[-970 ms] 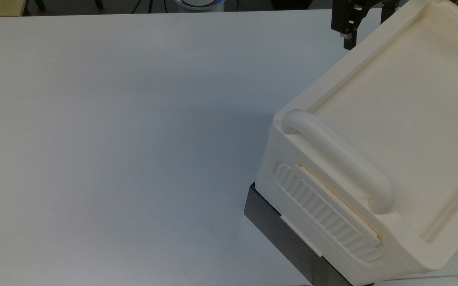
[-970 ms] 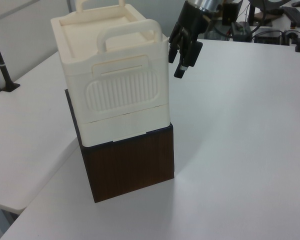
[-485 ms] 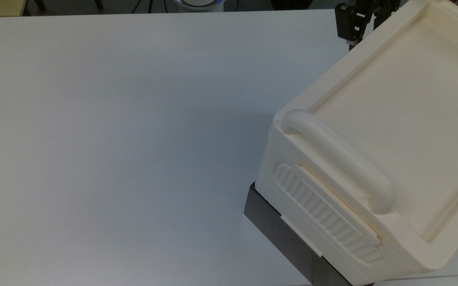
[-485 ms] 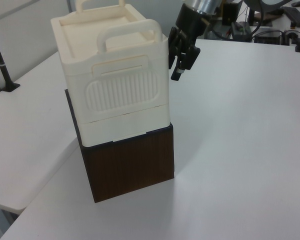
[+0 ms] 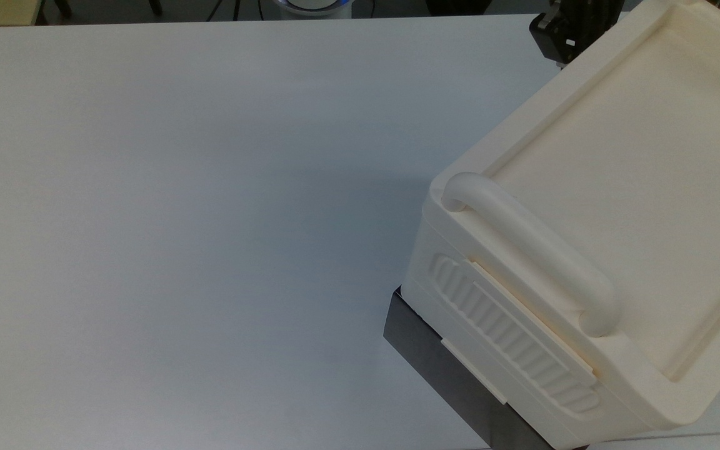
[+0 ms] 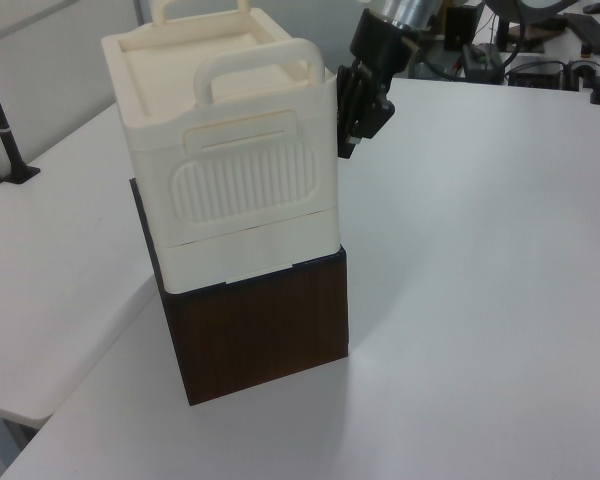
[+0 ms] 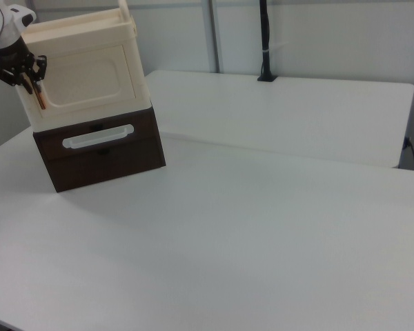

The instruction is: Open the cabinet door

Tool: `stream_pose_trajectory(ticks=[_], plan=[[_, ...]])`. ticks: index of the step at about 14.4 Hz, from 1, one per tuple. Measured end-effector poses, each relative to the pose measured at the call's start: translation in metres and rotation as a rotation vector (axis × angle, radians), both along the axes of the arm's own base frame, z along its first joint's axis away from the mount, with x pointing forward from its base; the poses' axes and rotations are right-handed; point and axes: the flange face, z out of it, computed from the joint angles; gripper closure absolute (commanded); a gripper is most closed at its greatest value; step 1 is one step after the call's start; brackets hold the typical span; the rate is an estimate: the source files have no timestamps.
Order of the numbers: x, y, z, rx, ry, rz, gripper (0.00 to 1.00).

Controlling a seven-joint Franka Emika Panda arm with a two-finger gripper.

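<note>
The claw [image 7: 29, 81] sits at the copper-orange strip handle [image 7: 40, 96], on the right view's left edge of the cabinet door [image 7: 86, 74]; its fingers are nearly closed on the strip. The door, just beside the claw and reaching away toward the right view's right, is a flat cream plastic panel with a recessed rounded-rectangle inset. It looks stiff, light and rather slick, so it should swing easily. The slim strip is the natural hold, pinched across its narrow width. Below the claw lies a dark wood-grain drawer base [image 7: 100, 148] with a pale bar pull [image 7: 98, 136]. Farther off, around the corner, are the ribbed side panel [image 6: 245, 180] and thick rounded bar handle [image 6: 260, 62], all on the smooth white tabletop [image 6: 480, 260].
</note>
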Motion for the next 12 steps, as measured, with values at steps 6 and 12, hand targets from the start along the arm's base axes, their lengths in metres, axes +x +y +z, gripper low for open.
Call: stream_pose_trajectory(ticks=[6, 12], plan=[[0.0020, -0.0034, 0.0001, 0.006, 0.003, -0.004, 0.90], [-0.0006, -0.0093, 0.0005, -0.016, 0.040, -0.008, 0.82]])
